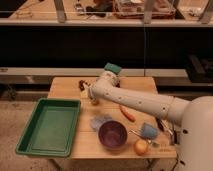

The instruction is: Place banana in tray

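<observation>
On the wooden table point(146, 86), banana point(94, 102) not at the gripper point(91, 95), grip state indiscernible, tray point(47, 127) apart.

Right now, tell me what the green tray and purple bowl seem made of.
Tray: likely plastic, uniform dark green, moulded raised rim. Bowl: probably plastic, smooth purple, faint sheen, unsure. Pincer: beyond the bowl, near the tray's far right corner.

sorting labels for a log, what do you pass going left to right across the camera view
tray → gripper, just right of the tray's far corner, above the small items → purple bowl → blue cup
</observation>
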